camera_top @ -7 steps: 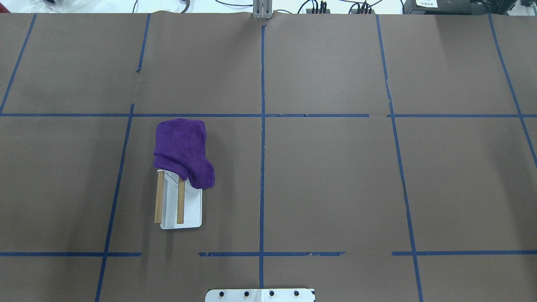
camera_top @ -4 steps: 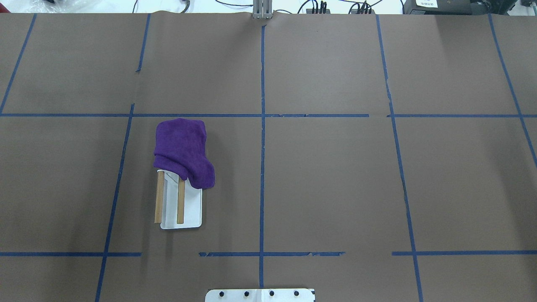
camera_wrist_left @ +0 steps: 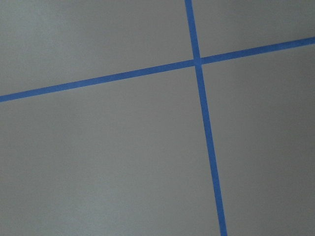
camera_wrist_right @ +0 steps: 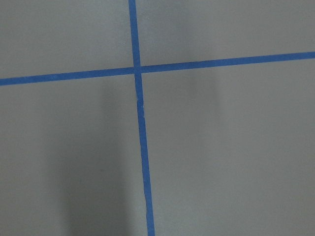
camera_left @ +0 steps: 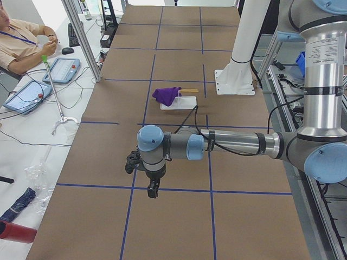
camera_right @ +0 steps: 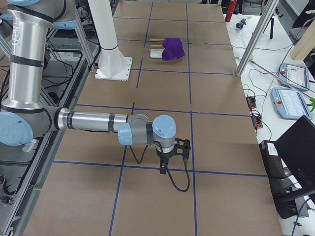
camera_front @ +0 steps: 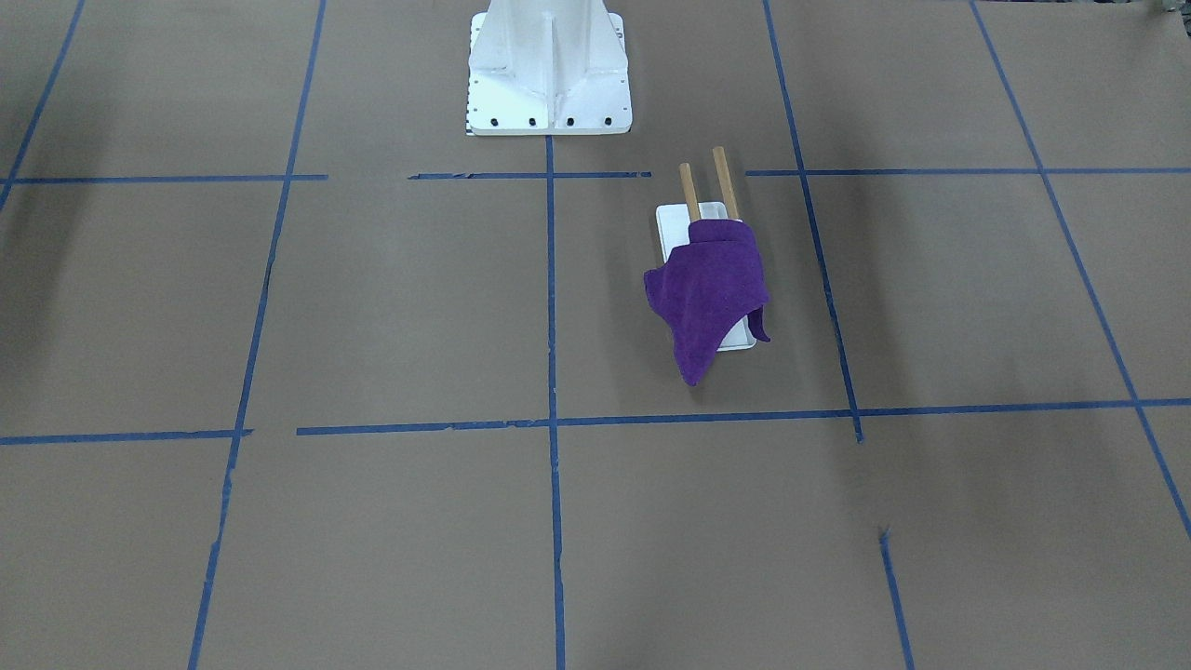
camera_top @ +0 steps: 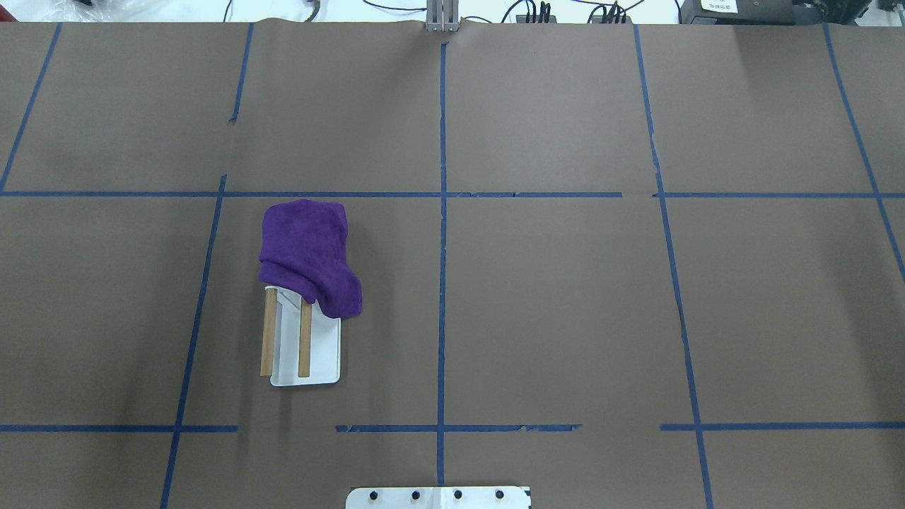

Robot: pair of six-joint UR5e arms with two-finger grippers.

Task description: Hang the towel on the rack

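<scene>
On my left half of the brown paper-covered table (camera_top: pixel 565 318): purple cloth towel (camera_top: pixel 307 247) draped over the far ends of the two wooden dowels of the white-based rack (camera_top: pixel 322 353). My left gripper (camera_left: pixel 153 192) and right gripper (camera_right: pixel 163 170) hang well apart from it; whether either is parted or closed I cannot tell.

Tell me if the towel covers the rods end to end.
No, the towel drapes only one end of the rack, leaving much of both rods bare.

A rumpled purple towel (camera_top: pixel 307 254) hangs over the far end of the white rack (camera_top: pixel 324 350). Its two wooden rods (camera_top: pixel 269 332) stick out bare toward the robot.
</scene>
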